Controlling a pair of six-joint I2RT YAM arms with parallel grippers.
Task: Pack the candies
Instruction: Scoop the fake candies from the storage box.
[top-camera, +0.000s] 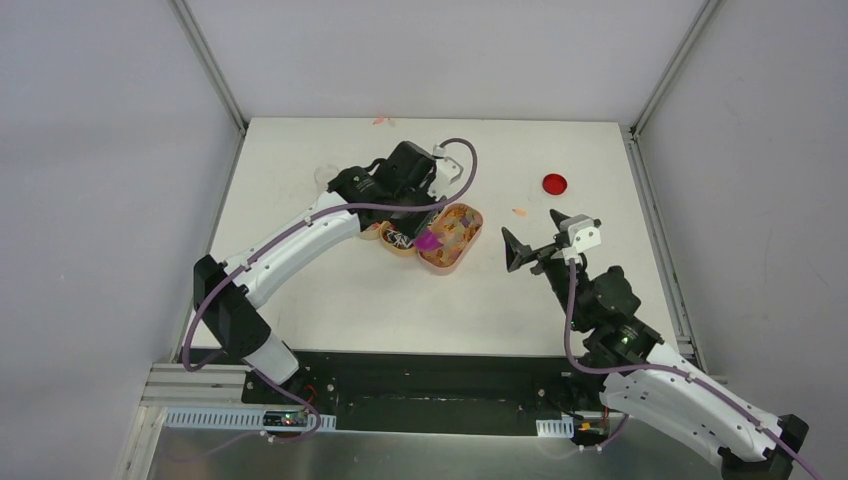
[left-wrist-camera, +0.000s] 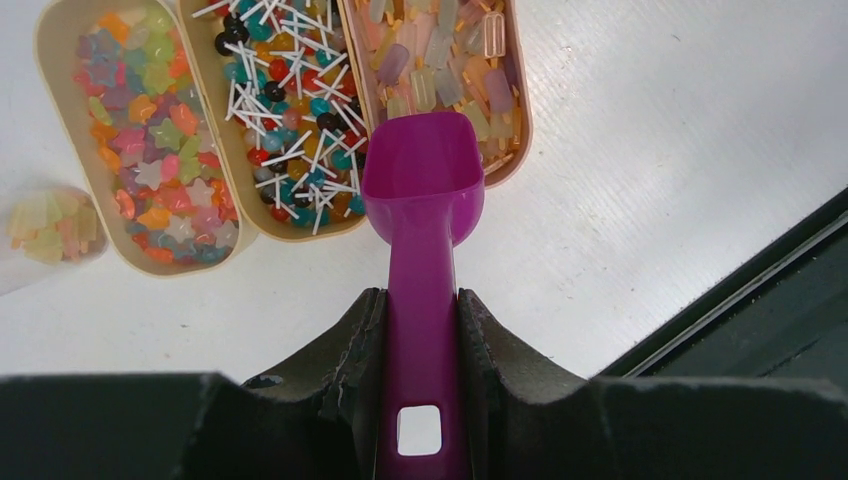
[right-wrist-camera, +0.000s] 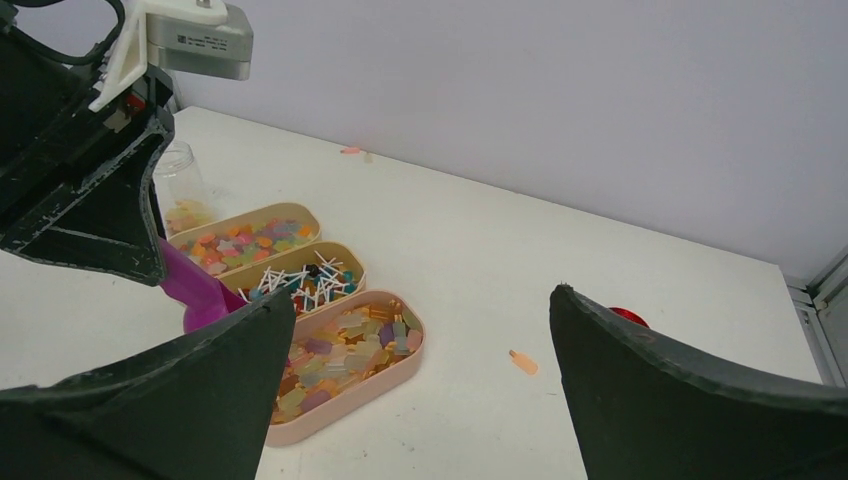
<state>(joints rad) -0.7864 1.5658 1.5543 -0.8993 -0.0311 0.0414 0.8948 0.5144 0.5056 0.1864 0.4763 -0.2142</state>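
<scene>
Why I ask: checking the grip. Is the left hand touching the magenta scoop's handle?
Touching. The left wrist view shows the left hand's fingers pressed against both sides of the magenta scoop's handle, with no gap.

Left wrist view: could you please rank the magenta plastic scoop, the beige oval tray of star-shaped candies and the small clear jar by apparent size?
1. Beige oval tray of star-shaped candies and magenta plastic scoop: about alike; the scoop sits nearer the camera, so unranked.
2. Small clear jar, clearly smallest.

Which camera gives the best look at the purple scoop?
Left wrist: the magenta scoop fills the centre, bowl and handle sharp. Top external shows only a small magenta patch; right wrist shows a part, the rest hidden.
</scene>
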